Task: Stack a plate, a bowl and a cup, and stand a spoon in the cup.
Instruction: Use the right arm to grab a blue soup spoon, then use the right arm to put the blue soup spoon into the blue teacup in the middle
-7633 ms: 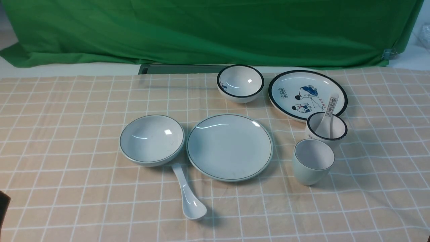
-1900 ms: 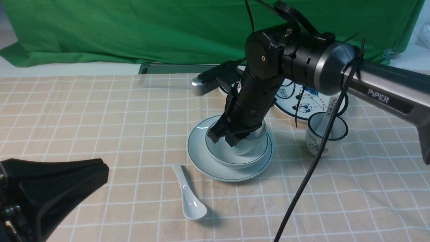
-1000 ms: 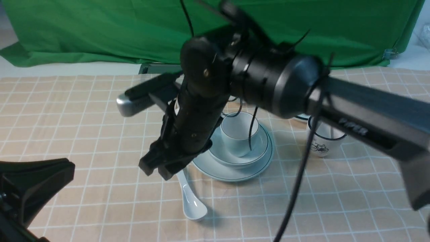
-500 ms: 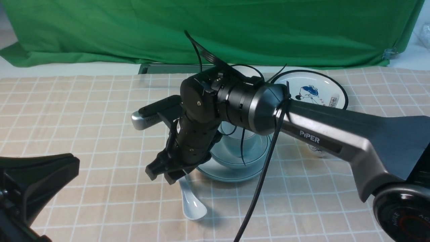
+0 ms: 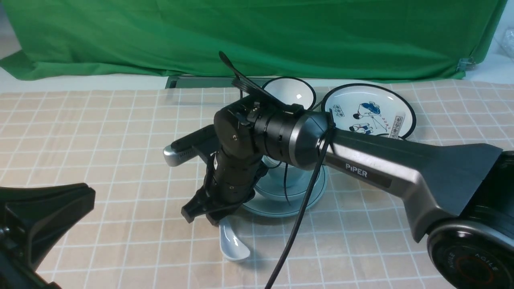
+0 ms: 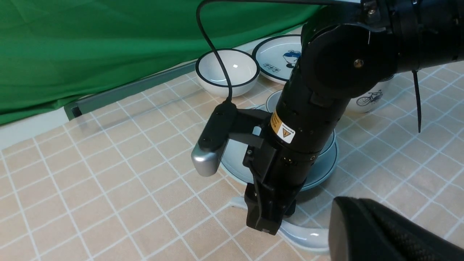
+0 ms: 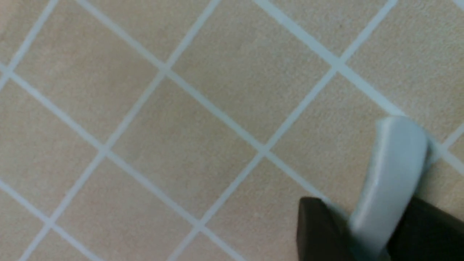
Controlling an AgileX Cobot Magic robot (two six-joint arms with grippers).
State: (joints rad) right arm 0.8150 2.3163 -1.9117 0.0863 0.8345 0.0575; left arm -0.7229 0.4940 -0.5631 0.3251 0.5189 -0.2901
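Across the checked cloth [image 5: 100, 132] the right arm [image 5: 381, 172] reaches in from the right, bent down at the wrist just beside the stacked crockery. At the near left corner the left gripper [image 5: 80, 200] hangs above the cloth with its fingers pressed together and nothing between them. Near the middle lies the plate [image 5: 281, 206], with the bowl [image 5: 269, 189] sitting in it and the cup [image 5: 297, 176] standing upright in the bowl, all partly hidden behind the arm. In front of the plate the spoon [image 5: 235, 247] lies on the cloth, scoop towards the robot. The right gripper [image 5: 202, 216] is down over its handle: the wrist view shows a dark finger close on either side of the handle, but whether they are pinching it cannot be told.
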